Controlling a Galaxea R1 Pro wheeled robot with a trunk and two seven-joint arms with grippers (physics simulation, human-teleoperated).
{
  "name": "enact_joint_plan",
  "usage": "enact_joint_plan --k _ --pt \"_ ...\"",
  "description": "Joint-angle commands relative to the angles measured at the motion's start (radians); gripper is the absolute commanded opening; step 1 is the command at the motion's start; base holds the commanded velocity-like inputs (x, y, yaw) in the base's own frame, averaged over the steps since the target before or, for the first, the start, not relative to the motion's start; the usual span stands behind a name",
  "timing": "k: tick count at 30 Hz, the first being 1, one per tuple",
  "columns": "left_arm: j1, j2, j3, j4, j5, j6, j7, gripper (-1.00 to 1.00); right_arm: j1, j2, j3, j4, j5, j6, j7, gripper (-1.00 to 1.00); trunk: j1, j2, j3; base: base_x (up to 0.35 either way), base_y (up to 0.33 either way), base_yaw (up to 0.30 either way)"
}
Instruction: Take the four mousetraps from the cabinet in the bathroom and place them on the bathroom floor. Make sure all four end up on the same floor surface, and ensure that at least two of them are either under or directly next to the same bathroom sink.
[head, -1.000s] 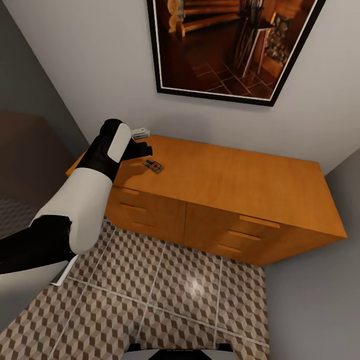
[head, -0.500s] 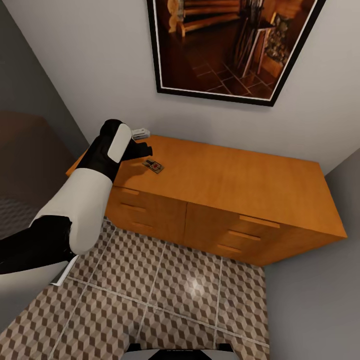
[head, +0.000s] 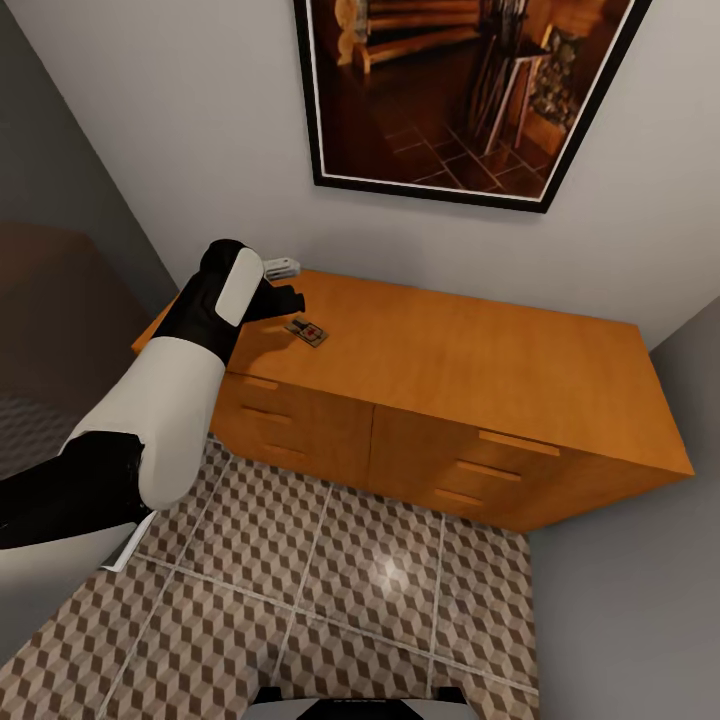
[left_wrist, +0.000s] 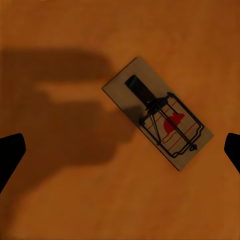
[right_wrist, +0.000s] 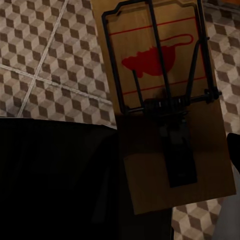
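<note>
The left arm (head: 190, 350) reaches forward over the left end of the cabinet (head: 450, 350), its wrist bent down above the top. The left gripper (left_wrist: 120, 150) hangs wide open over 1 mousetrap (left_wrist: 157, 113), fingertips (left_wrist: 10, 150) well apart and touching nothing. That trap lies flat on the cabinet top (head: 306, 330). The right gripper (right_wrist: 170, 165) holds a second mousetrap (right_wrist: 165, 100) above the tiled floor (right_wrist: 40, 60).

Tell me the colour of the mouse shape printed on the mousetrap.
Red, clearest in the right wrist view on the mousetrap.
</note>
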Motion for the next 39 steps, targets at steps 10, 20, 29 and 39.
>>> enact_joint_plan --k 10,20,29,39 --pt "-0.001 -0.001 0.002 0.0 0.01 0.002 0.009 1.0 0.0 0.0 0.005 0.0 -0.013 -0.002 0.01 -1.0 0.001 -0.002 -0.001 0.029 -0.024 0.0" --pt "-0.001 -0.001 0.001 -0.002 0.01 0.002 0.009 1.0 0.0 0.0 0.005 0.0 -0.013 -0.002 0.01 -1.0 0.001 -0.002 -0.001 0.07 -0.053 0.0" --pt "-0.001 -0.001 0.001 -0.002 0.01 0.002 0.009 1.0 0.0 0.0 0.005 0.0 -0.013 -0.002 0.01 -1.0 0.001 -0.002 -0.001 0.051 -0.047 0.0" --pt "-0.001 -0.001 0.001 -0.001 0.01 0.002 0.009 1.0 0.0 0.0 0.005 0.0 -0.013 -0.002 0.01 -1.0 0.001 -0.002 -0.001 0.137 -0.124 0.0"
